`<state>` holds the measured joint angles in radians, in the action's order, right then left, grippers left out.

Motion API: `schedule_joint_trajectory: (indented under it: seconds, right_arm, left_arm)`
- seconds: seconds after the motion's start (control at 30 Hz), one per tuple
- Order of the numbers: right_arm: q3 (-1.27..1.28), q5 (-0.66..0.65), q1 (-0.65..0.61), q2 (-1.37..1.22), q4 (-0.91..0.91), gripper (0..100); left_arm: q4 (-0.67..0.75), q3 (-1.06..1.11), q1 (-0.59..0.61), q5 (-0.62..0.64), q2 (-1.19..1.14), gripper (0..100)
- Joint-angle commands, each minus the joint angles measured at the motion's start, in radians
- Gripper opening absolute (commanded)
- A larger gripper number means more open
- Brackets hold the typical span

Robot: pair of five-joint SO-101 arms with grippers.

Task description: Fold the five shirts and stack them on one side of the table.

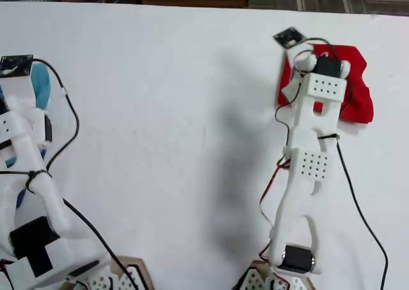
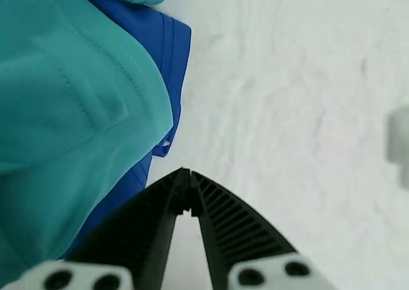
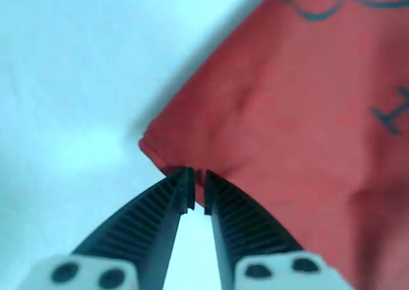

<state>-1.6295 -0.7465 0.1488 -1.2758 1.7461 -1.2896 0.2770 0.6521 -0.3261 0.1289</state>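
One red shirt [image 1: 360, 101] lies fairly flat on the right arm's side of the table [image 1: 160, 111]. Soft, light, floppy: probably best pinched at a hem corner. Right gripper [image 3: 194, 191] closed at its edge, pinch unclear. Left gripper [image 2: 187, 191] closed, empty, beside teal shirt [image 2: 57, 111] over blue shirt [image 2: 174, 53].

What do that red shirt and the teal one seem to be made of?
Red shirt: soft matte knit, probably cotton jersey; it creases gently and carries dark printed marks. Teal shirt: smoother, thicker-looking knit with neat stitched seams, perhaps a cotton-polyester blend. The exact fibre of either cannot be told by sight.
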Motion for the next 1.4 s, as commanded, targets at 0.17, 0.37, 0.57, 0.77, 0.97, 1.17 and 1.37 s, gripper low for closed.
schedule_joint_trajectory:
  seconds: [0.17,0.37,0.57,0.77,0.97,1.17,1.37]
  right_arm:
    - [-0.031,0.000,0.031,0.266,0.001,6.0]
    - [-0.020,0.000,0.113,0.140,-0.315,1.3]
    - [-0.031,-0.002,0.168,-0.082,-0.665,2.9]
    - [-0.032,-0.009,0.196,-0.240,-0.769,3.0]
    - [-0.031,-0.009,0.219,-0.312,-0.812,3.2]
    - [-0.040,-0.003,0.231,-0.285,-0.811,3.4]
    - [-0.038,-0.002,0.237,-0.082,-0.723,3.5]
  left_arm:
    - [0.044,-0.004,0.005,-0.011,0.041,3]
    - [0.037,-0.004,0.008,-0.011,0.041,3]
    - [0.035,-0.005,0.008,-0.011,0.048,3]
    - [0.000,-0.015,0.012,-0.011,0.049,3]
    - [-0.015,-0.012,0.012,-0.011,0.049,3]
    - [-0.020,-0.015,0.012,-0.011,0.049,3]
    - [-0.021,-0.016,0.012,-0.011,0.051,3]
